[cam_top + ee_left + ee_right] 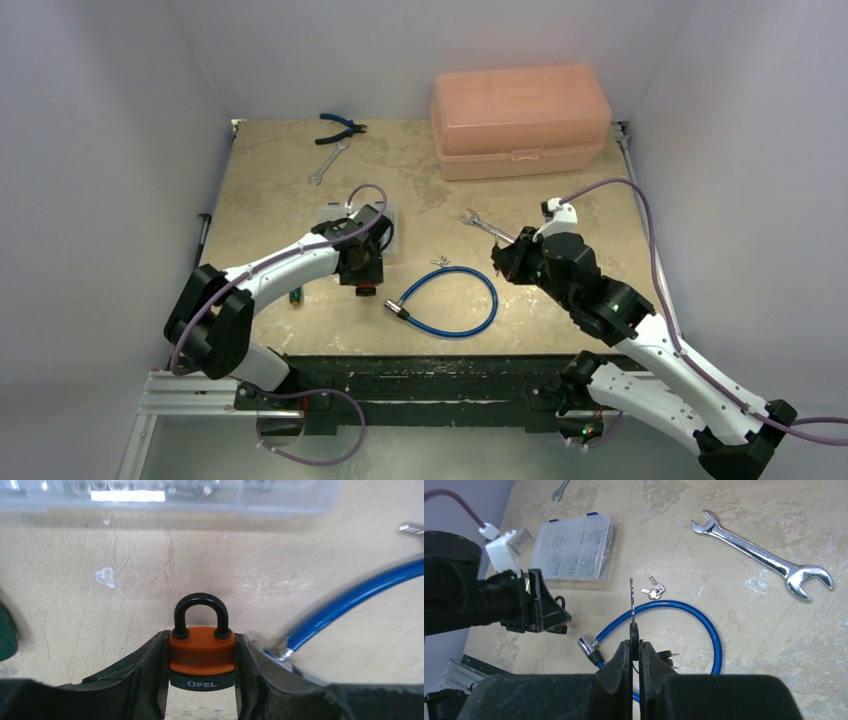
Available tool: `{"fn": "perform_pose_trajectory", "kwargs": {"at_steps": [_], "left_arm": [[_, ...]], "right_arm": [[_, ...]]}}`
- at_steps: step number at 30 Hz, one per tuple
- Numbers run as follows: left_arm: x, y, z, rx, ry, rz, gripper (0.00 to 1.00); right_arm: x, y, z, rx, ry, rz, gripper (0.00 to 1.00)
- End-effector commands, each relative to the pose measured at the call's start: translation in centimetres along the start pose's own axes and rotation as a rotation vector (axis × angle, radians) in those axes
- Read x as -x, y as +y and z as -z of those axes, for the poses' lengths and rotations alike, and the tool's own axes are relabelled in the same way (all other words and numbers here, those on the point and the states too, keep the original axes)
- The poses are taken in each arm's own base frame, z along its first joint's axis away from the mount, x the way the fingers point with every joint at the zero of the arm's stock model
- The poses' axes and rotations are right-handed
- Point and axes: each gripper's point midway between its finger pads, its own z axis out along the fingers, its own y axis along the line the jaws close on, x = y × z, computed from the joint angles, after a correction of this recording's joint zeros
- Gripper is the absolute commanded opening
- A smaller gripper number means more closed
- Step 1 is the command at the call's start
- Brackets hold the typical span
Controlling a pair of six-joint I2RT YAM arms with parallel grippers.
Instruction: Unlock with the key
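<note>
My left gripper (201,639) is shut on the orange padlock (201,656), with a finger on each side of its body. The black shackle is closed and points away, just above the table. In the top view this gripper (365,278) hangs left of centre with the padlock (366,291) under it. My right gripper (634,644) is shut on the black head of the key (632,605). The blade points straight out toward the back of the table. A like black-headed key (665,655) hangs beside the fingers. In the top view the right gripper (500,262) is right of centre.
A blue cable lock (452,305) loops between the grippers, and a bare silver key bunch (653,590) lies just beyond it. A large wrench (764,555) lies to the right. A clear parts box (574,547) sits behind the left gripper. A pink toolbox (520,120), pliers (340,125) and a small wrench (327,162) are at the back.
</note>
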Motion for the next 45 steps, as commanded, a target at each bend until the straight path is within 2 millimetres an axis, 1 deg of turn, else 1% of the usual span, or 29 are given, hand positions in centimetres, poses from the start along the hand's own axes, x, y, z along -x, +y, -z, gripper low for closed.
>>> {"fn": "perform_pose_trajectory", "kwargs": {"at_steps": [1, 6, 10, 13, 16, 22, 24, 27, 30, 35, 39, 42, 45], "left_arm": [[5.2, -2.4, 3.8, -0.097, -0.161, 0.054, 0.00], [7.4, -4.5, 6.0, -0.186, -0.206, 0.065, 0.00], [8.7, -6.3, 7.6, -0.279, -0.243, 0.079, 0.00], [9.7, -7.2, 8.6, -0.319, -0.261, 0.089, 0.00], [10.8, -8.3, 10.0, -0.373, -0.288, 0.117, 0.00], [13.1, -10.5, 12.9, -0.511, -0.342, 0.208, 0.00], [13.7, -10.9, 13.4, -0.533, -0.345, 0.217, 0.00], [14.5, -11.1, 13.8, -0.558, -0.334, 0.249, 0.00], [14.9, -11.4, 14.2, -0.619, -0.303, 0.281, 0.00], [14.9, -11.7, 14.6, -0.697, -0.228, 0.351, 0.00], [14.2, -11.6, 14.8, -0.736, -0.150, 0.414, 0.00], [13.7, -11.9, 15.4, -0.787, -0.099, 0.447, 0.00], [13.3, -12.1, 15.7, -0.834, -0.065, 0.472, 0.00]], "right_arm": [[2.2, 1.3, 0.5, 0.031, -0.053, -0.024, 0.00], [2.2, 1.7, 0.1, 0.041, -0.054, -0.020, 0.00], [2.1, 2.1, -0.5, 0.048, -0.039, -0.016, 0.00], [2.1, 2.8, -0.8, 0.076, -0.035, -0.019, 0.00], [1.8, 4.1, -1.1, 0.136, -0.012, -0.016, 0.00], [0.1, 6.8, -2.1, 0.268, 0.062, -0.049, 0.00], [0.1, 7.5, -2.4, 0.303, 0.058, -0.066, 0.00], [-0.8, 9.1, -2.6, 0.384, 0.092, -0.067, 0.00], [-1.6, 10.4, -3.4, 0.425, 0.124, -0.054, 0.00], [-2.8, 11.7, -4.5, 0.448, 0.170, -0.051, 0.00], [-3.7, 12.9, -5.2, 0.465, 0.222, -0.049, 0.00], [-4.1, 14.0, -5.4, 0.477, 0.245, -0.031, 0.00], [-4.5, 14.3, -5.9, 0.465, 0.264, -0.035, 0.00]]}}
